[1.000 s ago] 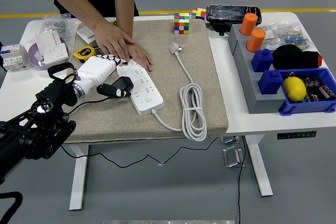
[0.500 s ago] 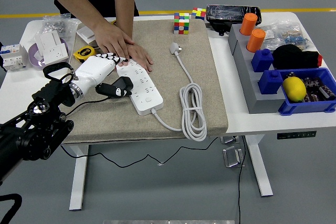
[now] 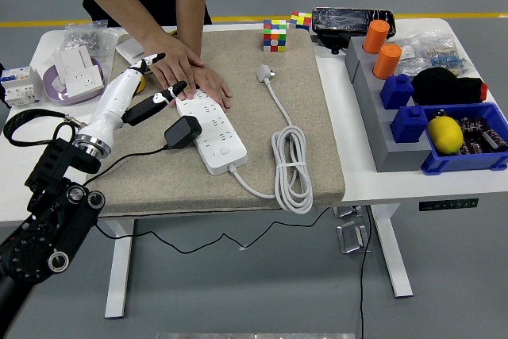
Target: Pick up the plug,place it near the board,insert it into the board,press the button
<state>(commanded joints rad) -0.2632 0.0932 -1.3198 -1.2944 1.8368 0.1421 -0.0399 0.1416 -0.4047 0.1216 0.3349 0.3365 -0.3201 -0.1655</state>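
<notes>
Released since a second ago, the black plug adapter (image 3: 182,132) now lies on the beige mat (image 3: 302,129) against the white power strip's (image 3: 209,128) left edge. Above it, the robot's white left hand (image 3: 135,94) lifts away, fingers spread, holding nothing. A person's hands (image 3: 184,71) press the strip's far end.

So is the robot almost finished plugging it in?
Hard to say. The black plug sits against the white board's left edge, and the left hand is open above it, holding nothing. Whether the plug is pushed fully in, I can't tell. A person's hands steady the board's far end. Pressing the button looks not yet done.
</notes>
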